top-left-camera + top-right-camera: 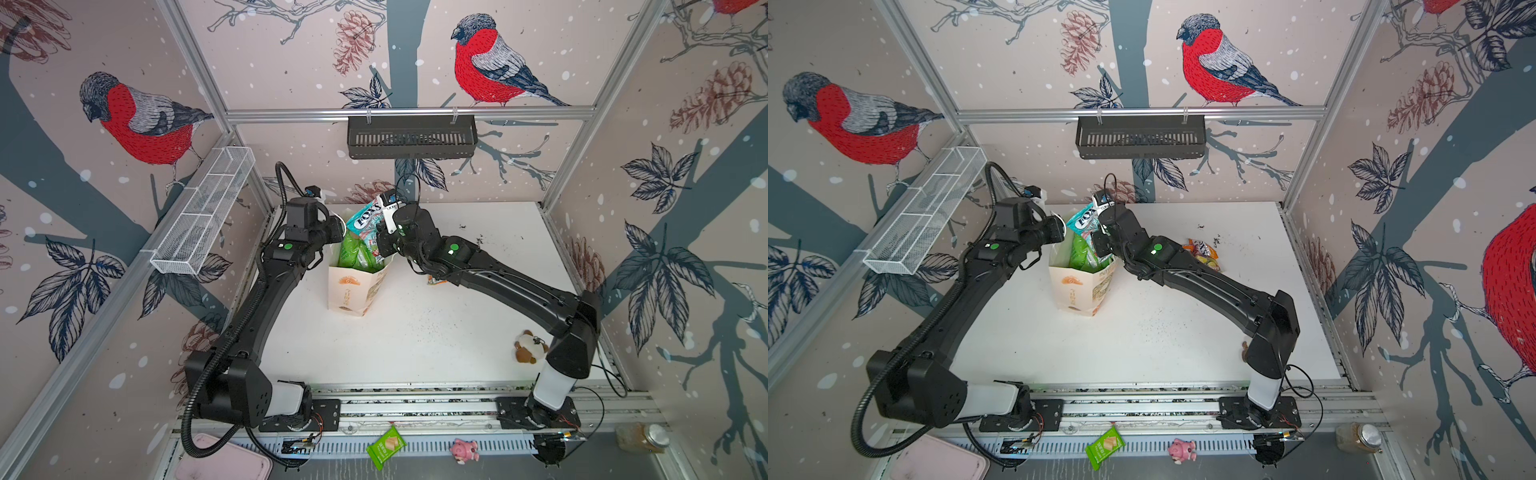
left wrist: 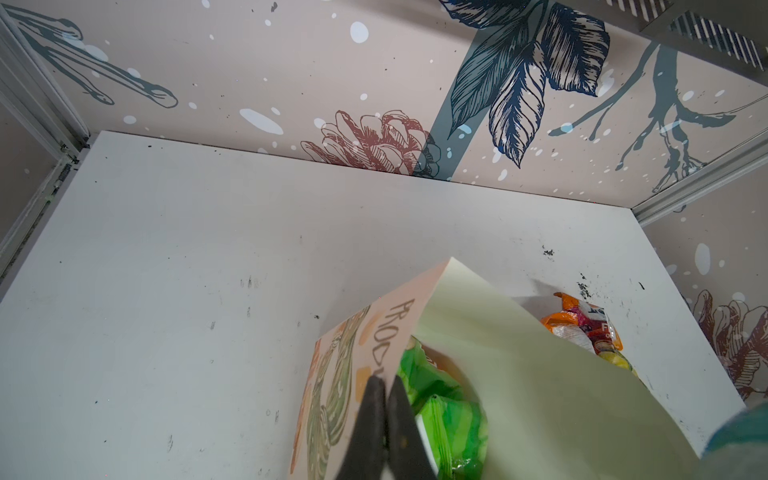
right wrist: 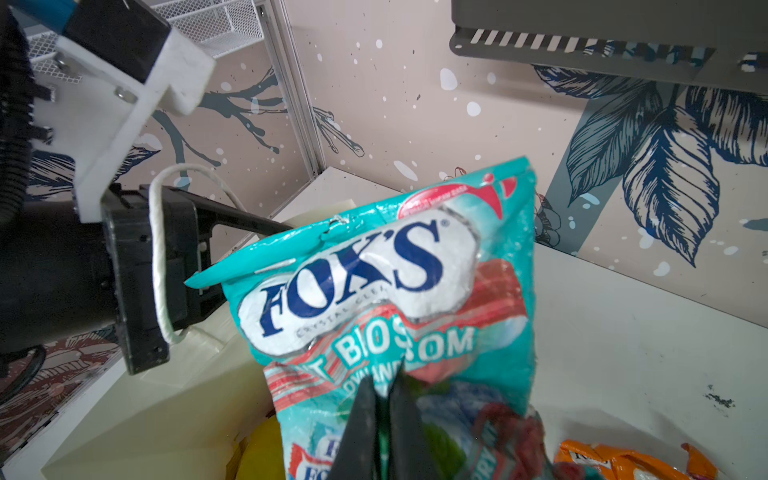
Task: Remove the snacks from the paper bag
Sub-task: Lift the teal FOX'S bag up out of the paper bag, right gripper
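The tall cream-white paper bag (image 1: 348, 291) with orange-brown pastry prints is standing upright on the white tabletop (image 1: 415, 332), slightly above and left of centre in both top views. The left pincer (image 2: 384, 380) is reaching the bag from the left. Its jaws are pressed together on the rim of the printed side wall, with only the paper between them. One white cord handle (image 3: 158, 257) of the bag is draping over the body of that pincer.

The right pincer (image 3: 384, 382) is reaching in from the right. Its jaws are almost fully closed and are pinching a crinkly teal foil packet (image 3: 374, 270) lettered FOX'S. In both top views this packet (image 1: 363, 220) is standing above the bag's open mouth, tilted toward the upper left. Whether its lower end is clear of the rim cannot be told.

Several bright green foil packets (image 1: 355, 257) are lying inside the bag, visible through the mouth. An orange foil packet (image 1: 1200, 249) is lying on the tabletop to the right of the bag, apart from it and partly covered by the right arm.
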Robot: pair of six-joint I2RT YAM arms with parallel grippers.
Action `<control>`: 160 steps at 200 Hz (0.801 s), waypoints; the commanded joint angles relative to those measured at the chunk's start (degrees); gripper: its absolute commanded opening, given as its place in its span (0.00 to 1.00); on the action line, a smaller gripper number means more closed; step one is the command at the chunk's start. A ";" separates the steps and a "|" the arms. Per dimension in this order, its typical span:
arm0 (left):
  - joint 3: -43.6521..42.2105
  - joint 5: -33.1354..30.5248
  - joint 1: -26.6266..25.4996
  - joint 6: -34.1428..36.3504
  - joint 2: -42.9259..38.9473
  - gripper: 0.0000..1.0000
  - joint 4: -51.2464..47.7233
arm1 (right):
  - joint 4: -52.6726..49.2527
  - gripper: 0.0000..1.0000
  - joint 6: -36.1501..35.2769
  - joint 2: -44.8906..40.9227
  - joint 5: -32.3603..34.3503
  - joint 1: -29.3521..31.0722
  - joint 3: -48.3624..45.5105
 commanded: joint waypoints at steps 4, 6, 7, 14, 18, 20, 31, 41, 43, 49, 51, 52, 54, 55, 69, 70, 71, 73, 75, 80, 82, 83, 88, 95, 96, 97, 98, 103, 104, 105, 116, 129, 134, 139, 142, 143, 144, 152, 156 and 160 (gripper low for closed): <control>0.22 0.09 0.11 0.08 0.12 0.00 2.96 | 6.00 0.00 0.83 -2.17 1.61 -0.38 -1.72; 0.21 0.06 0.14 0.11 0.12 0.00 2.94 | 6.14 0.00 0.81 -2.28 1.63 -0.35 -1.80; 0.25 0.08 0.16 0.12 0.12 0.00 2.98 | 6.17 0.00 0.78 -2.34 1.67 -0.37 -1.93; 0.23 0.11 0.11 0.06 0.12 0.00 2.95 | 6.69 0.00 0.87 -2.81 1.80 -0.44 -2.43; 0.20 0.11 0.18 0.06 0.14 0.00 3.02 | 6.91 0.00 0.90 -2.89 1.88 -0.40 -2.79; 0.20 0.11 0.11 0.11 0.17 0.00 2.96 | 7.08 0.00 0.96 -3.01 1.96 -0.40 -2.88; 0.23 0.19 0.13 0.04 0.12 0.00 2.98 | 7.41 0.00 1.16 -3.43 2.15 -0.55 -3.31; 0.27 0.27 0.12 0.03 0.21 0.00 3.01 | 7.83 0.00 1.30 -3.84 2.25 -0.52 -3.70; 0.24 0.28 0.10 0.03 0.21 0.00 2.96 | 7.90 0.00 1.33 -3.84 2.25 -0.52 -3.74; 0.25 0.27 0.13 -0.03 0.25 0.00 2.98 | 8.17 0.00 1.41 -4.03 2.33 -0.50 -3.98; 0.24 0.28 0.10 -0.03 0.26 0.00 3.01 | 8.31 0.00 1.44 -4.13 2.38 -0.49 -4.10; 0.26 0.28 0.10 -0.04 0.28 0.00 3.02 | 8.35 0.00 1.45 -4.10 2.36 -0.49 -4.13; 0.28 0.35 0.12 -0.05 0.29 0.00 3.00 | 8.47 0.00 1.45 -4.21 2.41 -0.58 -4.20; 0.29 0.36 0.10 -0.01 0.29 0.00 2.97 | 8.52 0.00 1.45 -4.23 2.41 -0.53 -4.23; 0.20 0.36 0.16 -0.03 0.29 0.00 2.98 | 9.21 0.00 1.51 -4.59 2.42 -0.59 -4.60; 0.20 0.45 0.12 -0.04 0.29 0.00 3.00 | 9.24 0.00 1.53 -4.64 2.42 -0.58 -4.65; 0.20 0.41 0.11 -0.05 0.29 0.00 2.97 | 9.25 0.00 1.53 -4.62 2.42 -0.58 -4.63; 0.22 0.43 0.14 -0.12 0.29 0.00 2.95 | 9.33 0.00 1.54 -4.67 2.47 -0.64 -4.61; 0.25 0.45 0.10 -0.11 0.29 0.00 2.94 | 9.28 0.00 1.54 -4.68 2.54 -0.66 -4.61; 0.28 0.46 0.14 -0.13 0.29 0.00 2.98 | 9.50 0.00 1.54 -4.76 2.58 -0.64 -4.73; 0.24 0.50 0.17 -0.12 0.29 0.00 2.95 | 9.50 0.00 1.54 -4.73 2.59 -0.63 -4.77; 0.27 0.53 0.13 -0.13 0.29 0.00 2.99 | 9.52 0.00 1.54 -4.71 2.60 -0.65 -4.77; 0.26 0.55 0.09 -0.14 0.29 0.00 2.94 | 9.82 0.00 1.50 -4.85 2.62 -0.65 -4.82; 0.20 0.48 0.13 -0.11 0.29 0.00 3.02 | 10.09 0.00 1.39 -4.81 2.77 -0.66 -4.90; 0.20 0.43 0.15 -0.13 0.29 0.00 3.02 | 10.12 0.00 1.38 -4.79 2.82 -0.71 -4.93; 0.25 0.40 0.17 -0.09 0.29 0.00 3.02 | 10.18 0.00 1.37 -4.78 2.84 -0.73 -4.94; 0.27 0.47 0.17 -0.12 0.29 0.00 2.98 | 10.25 0.00 1.41 -4.82 2.85 -0.70 -4.91; 0.21 0.45 0.10 -0.07 0.29 0.00 2.96 | 10.40 0.00 1.30 -4.81 2.93 -0.67 -4.89; 0.25 0.50 0.10 -0.06 0.29 0.00 2.99 | 10.45 0.00 1.29 -4.79 2.94 -0.67 -4.88; 0.23 0.48 0.14 -0.10 0.29 0.00 3.01 | 10.47 0.00 1.28 -4.83 2.94 -0.66 -4.87; 0.25 0.55 0.12 -0.07 0.30 0.00 2.94 | 10.84 0.00 1.35 -4.86 3.02 -0.79 -4.87; 0.24 0.51 0.17 -0.09 0.29 0.00 3.02 | 11.28 0.00 1.29 -4.83 3.10 -0.79 -4.88; 0.28 0.46 0.09 -0.08 0.29 0.00 2.94 | 11.49 0.00 1.29 -4.86 3.13 -0.75 -4.83; 0.21 0.46 0.16 -0.14 0.29 0.00 2.99 | 11.60 0.00 1.20 -4.85 3.21 -0.75 -4.78; 0.24 0.46 0.10 -0.10 0.29 0.00 3.02 | 11.71 0.00 1.17 -4.86 3.28 -0.83 -4.74; 0.22 0.46 0.10 -0.08 0.29 0.00 3.02 | 11.72 0.00 1.18 -4.86 3.29 -0.79 -4.76; 0.25 0.46 0.18 -0.11 0.29 0.00 2.98 | 11.77 0.00 1.09 -4.91 3.30 -0.77 -4.73; 0.22 0.42 0.13 -0.07 0.31 0.00 2.94 | 11.96 0.00 0.95 -4.95 3.38 -0.75 -4.62; 0.24 0.46 0.20 -0.10 0.31 0.00 2.97 | 12.10 0.00 0.86 -4.95 3.47 -0.81 -4.60; 0.27 0.46 0.10 -0.07 0.30 0.00 2.94 | 12.23 0.00 0.79 -4.98 3.55 -0.84 -4.59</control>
